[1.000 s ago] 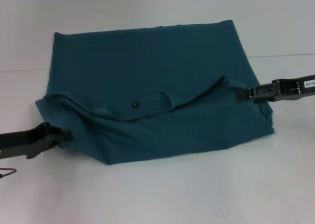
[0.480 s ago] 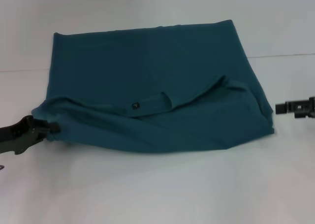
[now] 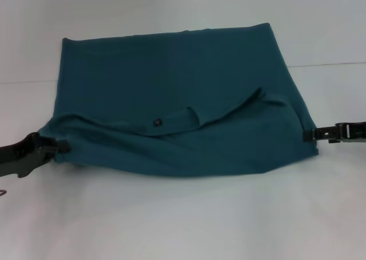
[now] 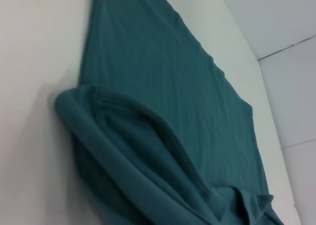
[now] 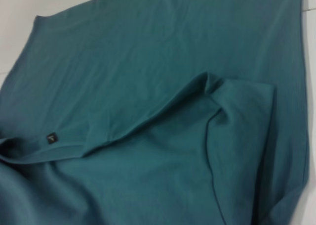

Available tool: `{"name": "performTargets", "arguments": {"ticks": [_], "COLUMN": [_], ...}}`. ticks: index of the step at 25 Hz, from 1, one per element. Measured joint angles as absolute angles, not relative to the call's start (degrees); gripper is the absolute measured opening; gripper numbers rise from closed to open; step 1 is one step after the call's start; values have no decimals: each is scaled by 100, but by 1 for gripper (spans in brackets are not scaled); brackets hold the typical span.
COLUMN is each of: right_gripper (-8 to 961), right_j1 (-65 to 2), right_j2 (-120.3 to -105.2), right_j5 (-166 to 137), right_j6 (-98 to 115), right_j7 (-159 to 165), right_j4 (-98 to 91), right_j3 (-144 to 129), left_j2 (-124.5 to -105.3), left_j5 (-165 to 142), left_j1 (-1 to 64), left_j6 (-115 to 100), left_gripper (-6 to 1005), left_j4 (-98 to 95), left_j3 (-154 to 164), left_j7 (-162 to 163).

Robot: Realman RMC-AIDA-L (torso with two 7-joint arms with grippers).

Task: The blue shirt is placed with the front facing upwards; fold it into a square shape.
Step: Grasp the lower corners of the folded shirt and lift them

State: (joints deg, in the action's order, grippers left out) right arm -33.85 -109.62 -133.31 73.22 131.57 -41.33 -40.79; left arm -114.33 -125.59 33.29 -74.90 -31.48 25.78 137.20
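Teal cloth: the blue shirt (image 3: 171, 106) lies partly folded on the white table (image 3: 183, 220), plain side up.
Near edge: folded layer, rumpled, running across between the two grippers.
Left gripper (image 3: 62, 148): at the shirt's near-left corner, touching it; cloth bunched at the tip, apparently clenched on it.
Right gripper (image 3: 309, 135): low at the shirt's near-right edge, tip against the cloth; grip state cannot be told.
Collar (image 3: 174, 123): mid-shirt, small dark label (image 3: 156, 122) showing.
Far edge: flat, straight hem.
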Motion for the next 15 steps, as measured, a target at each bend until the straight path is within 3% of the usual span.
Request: {"name": "performTargets", "arguments": {"ticks": [11, 15], "right_gripper": [897, 886], "right_j1": [-3846, -3907], "right_j2": [-11240, -11274], "right_j5": [-13744, -13759], "right_j6": [6518, 6502], "right_j7": [13147, 13150], "right_j4": [-3646, -3605], "right_j3": [-4298, -4357], "left_j2": [-11443, -11443], "left_j5": [-12559, -12559], "left_j1": [3283, 3260], "left_j6": [-7450, -7451], "left_gripper": [54, 53], "left_j4": [-3129, -3133], "left_j3": [2574, 2575], "left_j7": [13720, 13720]}}
